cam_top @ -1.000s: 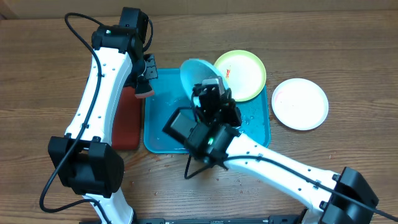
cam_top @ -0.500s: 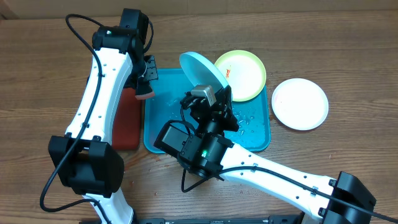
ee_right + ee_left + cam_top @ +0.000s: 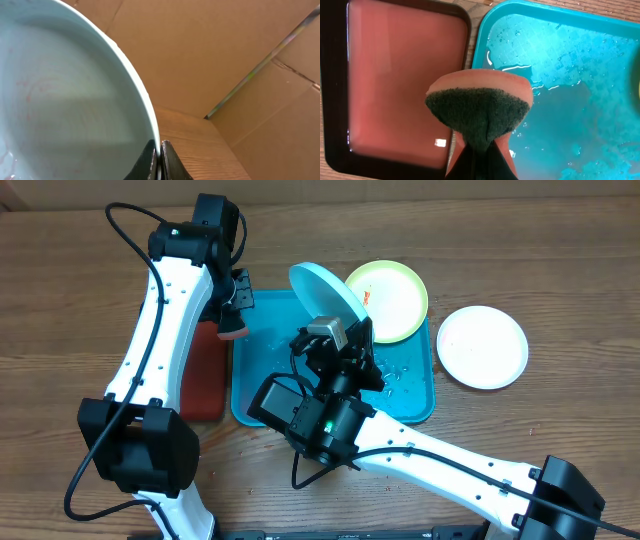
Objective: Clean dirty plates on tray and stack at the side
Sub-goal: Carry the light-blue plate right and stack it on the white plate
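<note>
Pinching the round cyan-rimmed plastic plate (image 3: 65, 100) by its rim, my right fingers (image 3: 159, 159) are closed tight and tilt it on edge over the wet turquoise plastic tray (image 3: 255, 400), its long axis running 10 to 4 o'clock. At its 9 o'clock, my left fingers (image 3: 480, 162) clamp the green-faced pink sponge (image 3: 477, 110).

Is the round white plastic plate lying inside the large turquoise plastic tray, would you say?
No, the white plate lies on the wooden table beside the turquoise tray, outside its rim.
</note>
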`<state>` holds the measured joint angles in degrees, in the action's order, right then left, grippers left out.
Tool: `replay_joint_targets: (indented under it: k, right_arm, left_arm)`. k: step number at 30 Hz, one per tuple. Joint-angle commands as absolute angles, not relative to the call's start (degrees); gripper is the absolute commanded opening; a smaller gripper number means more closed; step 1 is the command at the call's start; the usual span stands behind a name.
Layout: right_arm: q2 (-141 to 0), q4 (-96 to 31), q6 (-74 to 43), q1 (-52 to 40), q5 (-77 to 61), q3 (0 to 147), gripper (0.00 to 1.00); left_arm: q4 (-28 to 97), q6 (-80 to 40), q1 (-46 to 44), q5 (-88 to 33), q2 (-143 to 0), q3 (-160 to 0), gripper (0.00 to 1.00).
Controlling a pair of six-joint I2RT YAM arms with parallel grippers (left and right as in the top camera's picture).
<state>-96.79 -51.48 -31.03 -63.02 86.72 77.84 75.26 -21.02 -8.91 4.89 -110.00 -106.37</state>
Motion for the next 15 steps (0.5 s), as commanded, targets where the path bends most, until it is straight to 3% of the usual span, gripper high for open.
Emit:
replay_joint_targets:
  k: [1, 10, 15]
  right_arm:
    - [-95.3, -51.7, -31.5, -62.2, 77.8, 79.2, 0.04]
    - [-95.2, -51.8, -31.7, -46.6, 27.1, 79.2, 0.04]
    - [-93.8, -51.4, -31.0, -30.4, 3.9, 79.2, 0.04]
  left_arm:
    - [75.2, -20.8, -9.0, 4.4, -109.4, -106.1, 0.04]
    - [75.4, -20.8, -9.0, 4.4, -109.4, -106.1, 0.04]
    - [75.4, -20.8, -9.0, 4.4, -109.4, -106.1, 0.04]
